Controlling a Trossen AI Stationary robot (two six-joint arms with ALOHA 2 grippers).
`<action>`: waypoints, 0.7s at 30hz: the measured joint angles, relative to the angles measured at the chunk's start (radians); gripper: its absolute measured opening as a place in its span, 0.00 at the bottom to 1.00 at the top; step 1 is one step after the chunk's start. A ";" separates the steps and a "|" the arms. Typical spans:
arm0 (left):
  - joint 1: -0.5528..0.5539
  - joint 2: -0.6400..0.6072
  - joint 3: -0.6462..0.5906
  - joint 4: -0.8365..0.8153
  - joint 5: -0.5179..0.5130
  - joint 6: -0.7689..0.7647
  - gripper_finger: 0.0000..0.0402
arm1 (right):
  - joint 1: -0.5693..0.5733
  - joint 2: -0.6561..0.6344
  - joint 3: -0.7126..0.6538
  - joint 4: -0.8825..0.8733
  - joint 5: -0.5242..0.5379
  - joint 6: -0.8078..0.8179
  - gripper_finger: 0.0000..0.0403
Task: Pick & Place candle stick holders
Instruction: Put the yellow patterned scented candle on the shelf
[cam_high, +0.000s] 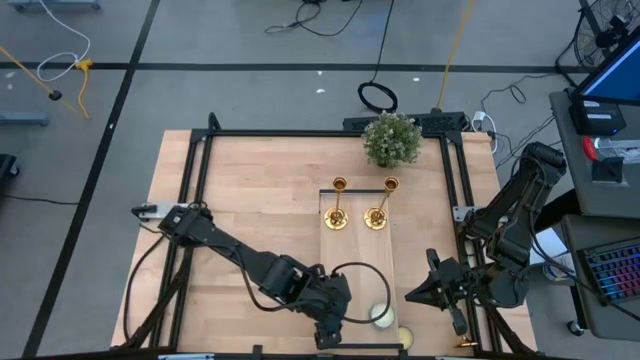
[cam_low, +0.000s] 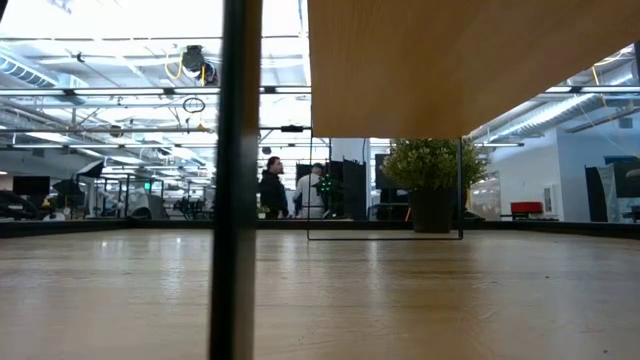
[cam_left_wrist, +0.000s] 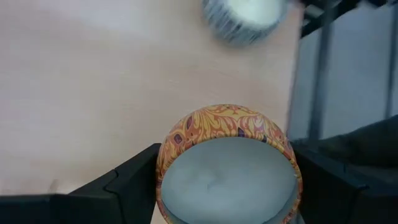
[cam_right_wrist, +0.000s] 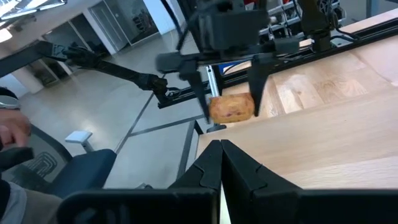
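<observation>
My left gripper (cam_left_wrist: 227, 186) grips a patterned candle tin (cam_left_wrist: 229, 168) at the table's near edge; two holders (cam_high: 339, 205) stand upright on the tray (cam_high: 357, 275). Right gripper (cam_high: 432, 290) waits, shut. Next I'd place the tin.

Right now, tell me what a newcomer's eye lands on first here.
The left gripper at the table's near edge clamps an orange patterned candle tin, lifted off the wood in the right wrist view. Two gold candle stick holders stand upright mid-table before a small potted plant. The right gripper waits shut nearby.
</observation>
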 joint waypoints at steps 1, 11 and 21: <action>0.000 0.000 0.000 0.021 0.006 0.007 0.73 | -0.002 0.000 0.000 -0.003 -0.001 0.000 0.00; 0.014 0.001 0.000 0.072 0.004 0.016 0.73 | -0.003 0.000 0.000 -0.003 -0.003 -0.008 0.00; 0.029 0.048 -0.002 0.049 0.046 0.034 0.73 | -0.003 0.000 0.000 -0.002 -0.003 -0.003 0.00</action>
